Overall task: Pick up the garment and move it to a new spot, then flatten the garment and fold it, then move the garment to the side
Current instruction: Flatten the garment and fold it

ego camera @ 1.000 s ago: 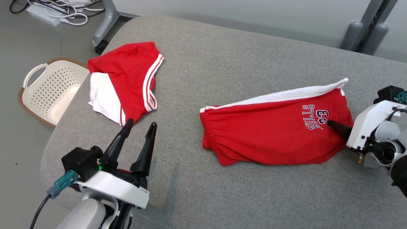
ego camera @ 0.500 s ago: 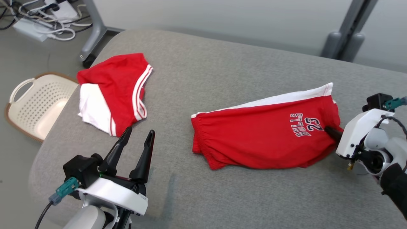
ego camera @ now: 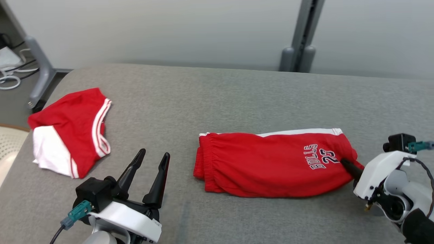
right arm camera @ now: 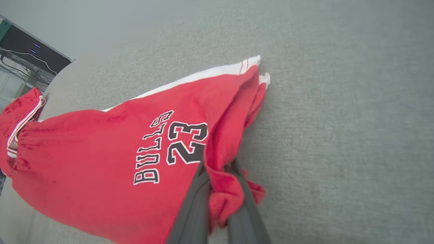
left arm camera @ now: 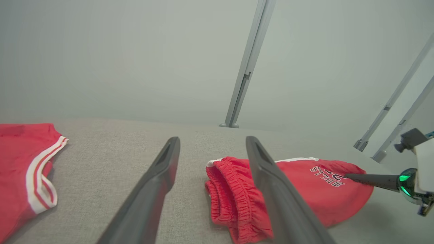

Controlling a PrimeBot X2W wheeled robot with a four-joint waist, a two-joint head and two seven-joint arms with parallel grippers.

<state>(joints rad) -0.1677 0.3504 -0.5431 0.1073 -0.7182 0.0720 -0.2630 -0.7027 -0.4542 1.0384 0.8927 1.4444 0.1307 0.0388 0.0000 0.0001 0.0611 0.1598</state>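
The garment (ego camera: 271, 169) is a pair of red shorts with a white side stripe and "BULLS 23" print, lying folded on the grey padded table (ego camera: 217, 101). My right gripper (ego camera: 342, 162) is at its right end, shut on a bunched piece of the red hem. The right wrist view shows that fabric pinched between the fingers of the right gripper (right arm camera: 218, 166), with the garment (right arm camera: 101, 162) spread beyond. My left gripper (ego camera: 154, 153) hovers open and empty to the left of the shorts' waistband. In the left wrist view the left gripper (left arm camera: 213, 139) points toward the garment (left arm camera: 305, 189).
A second red and white garment (ego camera: 67, 132) lies folded at the table's left end. A cream basket (ego camera: 6, 145) sits on the floor past the left edge. A grey post (ego camera: 301, 51) and a frame leg (ego camera: 37, 78) stand behind the table.
The head camera has swung, shifting the whole picture left and down. My right gripper has shut on the garment's right hem. The left gripper stays open but has moved to the right.
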